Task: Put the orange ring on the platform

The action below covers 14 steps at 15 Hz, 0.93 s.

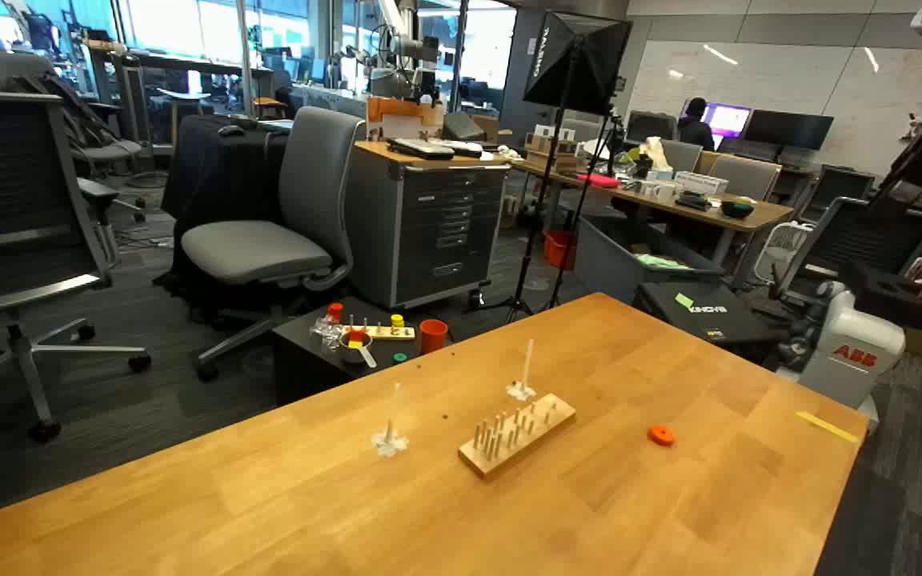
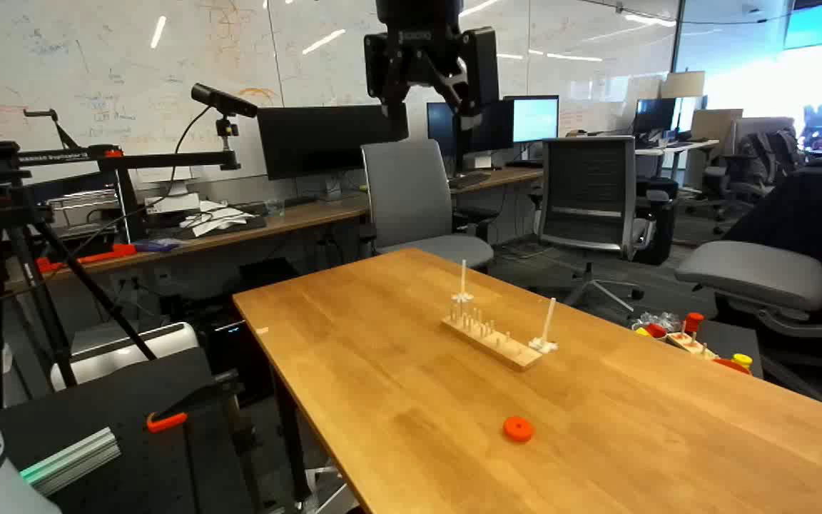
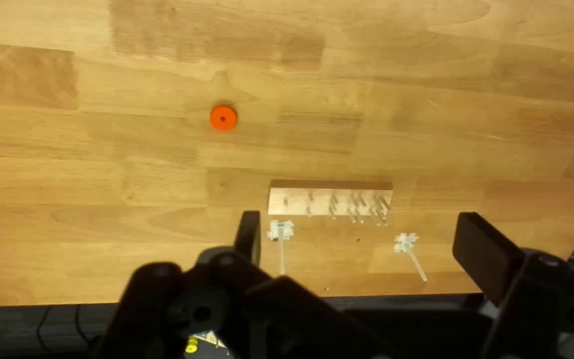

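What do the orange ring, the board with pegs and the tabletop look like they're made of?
Orange ring: probably plastic, perhaps painted wood; the even, bright color leaves it open.
Board: likely bare light wood, given its pale, matte surface.
Tabletop: wood, apparently varnished; joined grainy strips, soft sheen.

Gripper is black: faint illegible lettering on the housing, cutout linkage bars with round pivots, squared-off finger pads, grey patch near one fingertip.
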Motion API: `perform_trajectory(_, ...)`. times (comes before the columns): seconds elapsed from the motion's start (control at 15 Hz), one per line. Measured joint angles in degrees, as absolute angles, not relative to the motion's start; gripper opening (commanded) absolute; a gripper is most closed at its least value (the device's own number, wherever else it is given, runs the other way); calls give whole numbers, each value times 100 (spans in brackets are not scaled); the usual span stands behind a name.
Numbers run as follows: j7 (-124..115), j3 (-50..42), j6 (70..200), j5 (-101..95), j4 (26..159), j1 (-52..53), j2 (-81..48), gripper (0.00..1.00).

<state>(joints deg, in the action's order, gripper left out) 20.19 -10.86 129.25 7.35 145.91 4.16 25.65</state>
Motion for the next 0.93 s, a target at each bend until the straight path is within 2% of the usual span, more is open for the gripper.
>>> perform_trajectory(0.53,2010,-1081,12931,735,14594,356,2492,100)
perform_trajectory(0.93,1878,-1082,13349,735,14562,106,1798,100)
